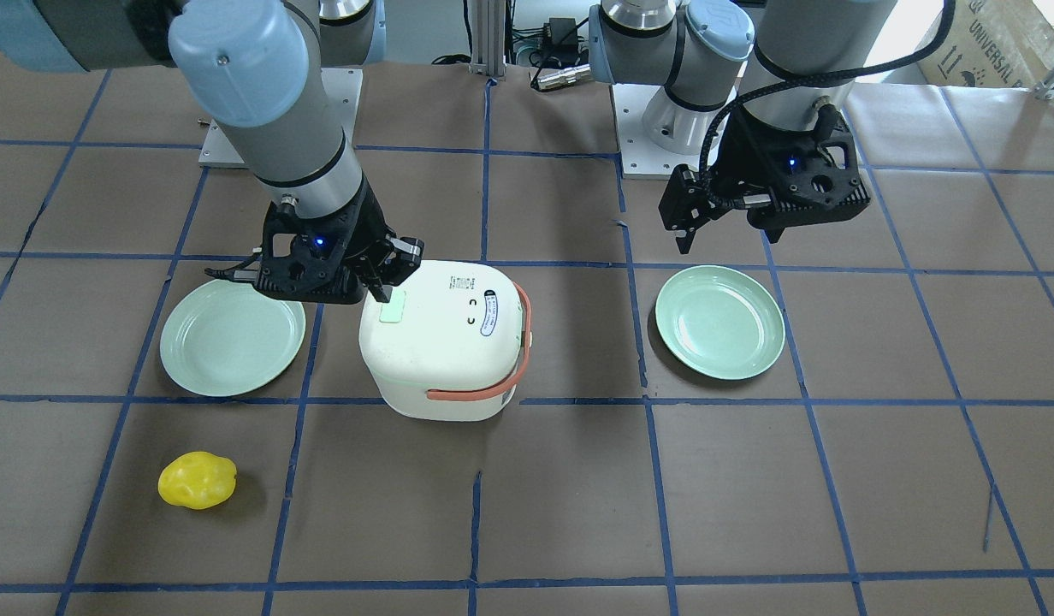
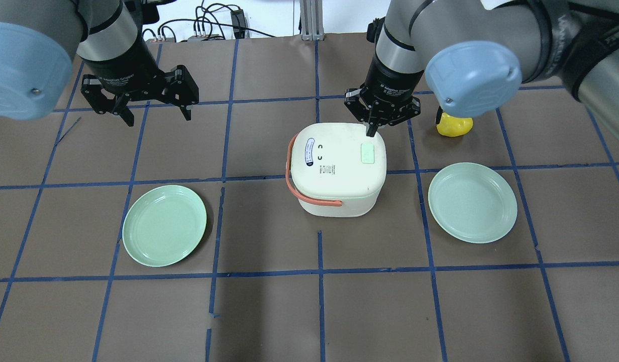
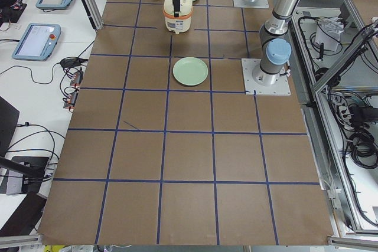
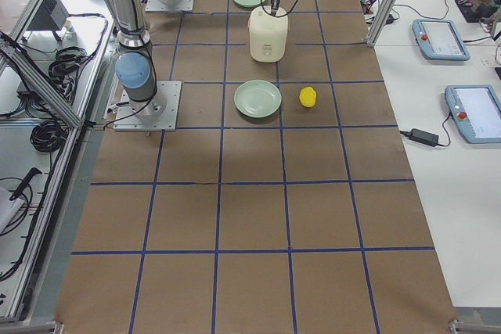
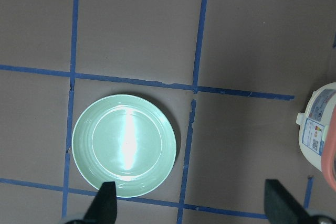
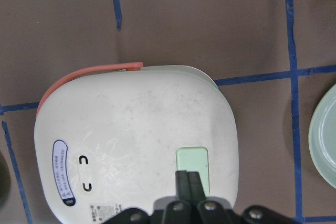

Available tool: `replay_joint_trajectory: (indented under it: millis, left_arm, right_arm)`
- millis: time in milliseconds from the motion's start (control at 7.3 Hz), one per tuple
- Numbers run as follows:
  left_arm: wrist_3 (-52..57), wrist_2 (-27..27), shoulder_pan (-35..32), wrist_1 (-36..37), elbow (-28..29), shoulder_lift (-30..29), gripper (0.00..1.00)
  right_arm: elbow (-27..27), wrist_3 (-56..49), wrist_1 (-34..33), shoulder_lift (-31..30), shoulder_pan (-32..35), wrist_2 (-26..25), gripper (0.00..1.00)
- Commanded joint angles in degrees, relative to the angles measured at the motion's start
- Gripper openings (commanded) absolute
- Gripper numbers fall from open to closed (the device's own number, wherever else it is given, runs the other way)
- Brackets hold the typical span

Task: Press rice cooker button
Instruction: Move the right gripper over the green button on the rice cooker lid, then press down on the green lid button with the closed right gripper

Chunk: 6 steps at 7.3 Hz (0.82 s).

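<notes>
A white rice cooker [image 1: 446, 342] with an orange handle stands mid-table; it also shows in the overhead view [image 2: 339, 161] and the right wrist view [image 6: 136, 129]. A pale green button [image 1: 393, 308] sits on its lid, also seen from overhead [image 2: 368, 153] and from the right wrist [image 6: 193, 161]. My right gripper [image 1: 380, 295] is shut, with its tips pointing down at the button's edge [image 6: 187, 179]. I cannot tell whether they touch it. My left gripper [image 2: 153, 115] is open and empty, hovering well away from the cooker [image 5: 191, 208].
A green plate [image 2: 164, 224] lies on my left side of the cooker, below the left gripper [image 5: 124, 152]. A second green plate [image 2: 473, 202] lies on my right side. A yellow fruit-like object [image 2: 454, 125] lies beyond that plate.
</notes>
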Motion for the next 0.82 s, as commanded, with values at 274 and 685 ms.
replay_joint_trajectory:
  millis: [274,685]
  left_arm:
    - [0.0,0.0,0.0,0.0,0.0,0.0,1.00]
    - [0.0,0.0,0.0,-0.1,0.0,0.0,1.00]
  right_arm:
    - [3.8,1.3,-4.9,-0.1,0.2,-0.2,0.06]
    - [4.3,1.3,-4.9,0.1,0.2,0.1,0.06]
